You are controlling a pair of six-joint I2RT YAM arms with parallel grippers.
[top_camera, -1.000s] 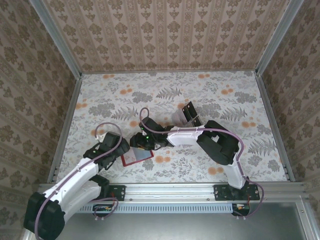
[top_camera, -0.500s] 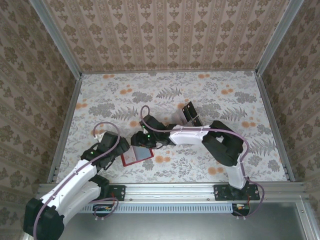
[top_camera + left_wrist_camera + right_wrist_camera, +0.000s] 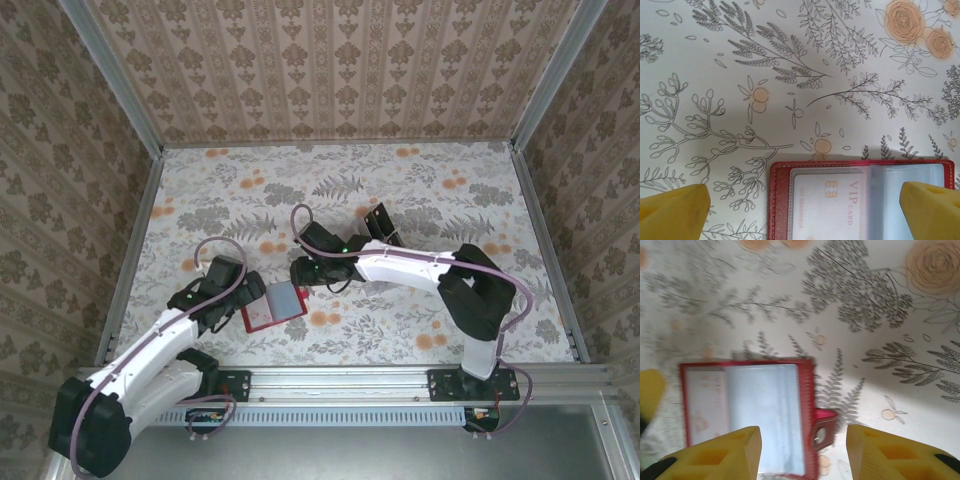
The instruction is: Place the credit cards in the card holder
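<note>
The left pincer is spread wide and empty. Its two yellow fingertips hang low over the floral-patterned desk. Lying open and flat on the desk, directly below and between them, is the small red leather-like folding card holder. Its near edge runs across the gap between the tips, and neither tip can be seen touching it. A white card printed "VIP card" sits under a clear plastic sleeve in the holder's pocket, closer to the left-hand tip. The sleeve nearer the other tip looks empty and greyish.

The right pincer hangs over the same holder from the other side. Its jaws are partly apart and nothing is clamped between them. The holder's red edge and its little clasp tab with a pale snap show in the gap beneath. This view is blurred, so I cannot tell whether the fingers touch the holder.

The glossy black rectangular credit cards lie well apart from both pincers, beyond the right one and to its right, beside its forearm. Their number is unclear.
</note>
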